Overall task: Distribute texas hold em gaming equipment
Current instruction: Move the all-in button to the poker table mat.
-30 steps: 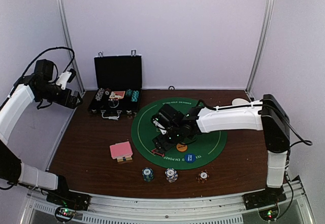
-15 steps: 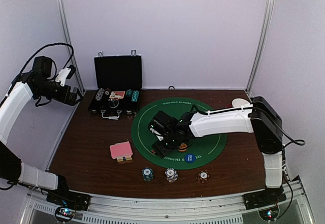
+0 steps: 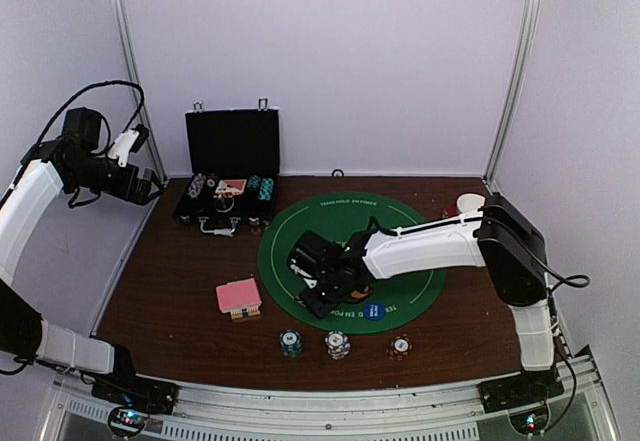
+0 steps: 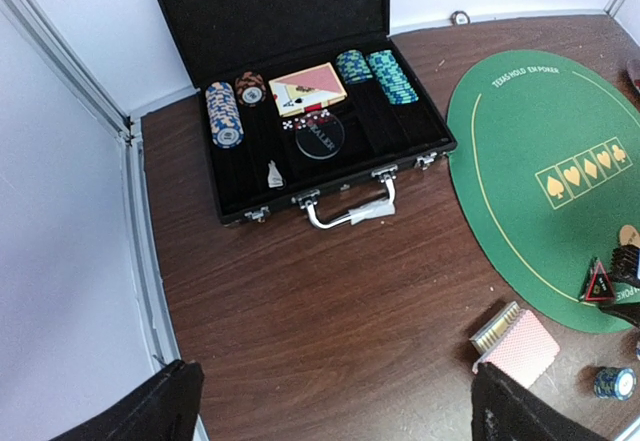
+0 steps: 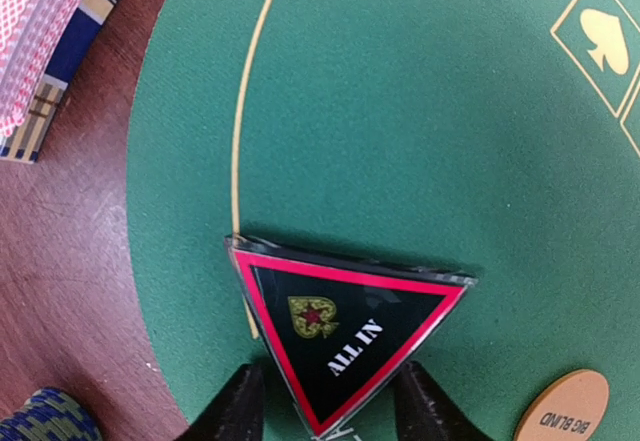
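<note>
The red-edged black "ALL IN" triangle [image 5: 345,331] lies on the green mat [image 5: 420,111] near its left rim. My right gripper [image 5: 328,386] is low over it, one finger on each side of the triangle's near tip, with a thin gap still showing on the left side. From above, the right gripper [image 3: 316,299] covers the triangle. An orange "BIG BLIND" disc [image 5: 565,409] and a blue disc [image 3: 373,311] lie close by. The pink-backed card deck [image 3: 238,295] sits left of the mat. My left gripper [image 4: 335,406] hangs wide open and empty, high at the far left.
The open black case [image 4: 300,111] at the back left holds chip stacks, cards and a dealer disc. Teal [image 3: 291,342], blue-white [image 3: 338,344] and red [image 3: 401,345] chips stand in a row near the front edge. A red-and-white bowl [image 3: 468,202] sits at the back right.
My right gripper moved slightly toward the front edge to the triangle, dropped lower, and its jaws have narrowed around the triangle's tip. The left arm barely moved.
</note>
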`<move>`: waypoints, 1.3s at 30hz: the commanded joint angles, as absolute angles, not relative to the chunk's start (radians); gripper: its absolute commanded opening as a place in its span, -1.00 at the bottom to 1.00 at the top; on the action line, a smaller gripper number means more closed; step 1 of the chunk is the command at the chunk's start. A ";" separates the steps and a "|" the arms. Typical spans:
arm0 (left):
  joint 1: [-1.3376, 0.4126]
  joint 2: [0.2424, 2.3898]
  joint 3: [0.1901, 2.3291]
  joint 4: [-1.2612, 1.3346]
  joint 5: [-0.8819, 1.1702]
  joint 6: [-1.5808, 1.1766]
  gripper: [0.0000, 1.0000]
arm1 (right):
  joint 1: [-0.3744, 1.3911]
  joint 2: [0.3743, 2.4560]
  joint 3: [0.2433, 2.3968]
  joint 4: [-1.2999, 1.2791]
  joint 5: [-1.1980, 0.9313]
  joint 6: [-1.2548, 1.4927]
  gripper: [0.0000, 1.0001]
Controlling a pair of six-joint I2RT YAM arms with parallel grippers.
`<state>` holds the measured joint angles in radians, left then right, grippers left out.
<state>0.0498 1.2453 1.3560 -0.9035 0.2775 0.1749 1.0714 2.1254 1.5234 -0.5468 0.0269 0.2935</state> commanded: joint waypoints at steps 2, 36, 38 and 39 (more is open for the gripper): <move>0.057 1.228 1.382 -0.902 0.293 0.173 0.95 | 1.067 2.189 1.560 -0.553 0.035 0.287 -0.20; 0.057 1.203 1.371 -0.925 0.312 0.186 0.95 | 1.013 2.142 1.746 -0.582 0.141 0.293 0.58; 0.057 1.205 1.378 -0.928 0.313 0.186 0.95 | 1.011 2.074 1.658 -0.581 0.158 0.312 0.65; 0.057 1.207 1.382 -0.932 0.313 0.185 0.95 | 1.009 2.042 1.617 -0.582 0.163 0.324 0.67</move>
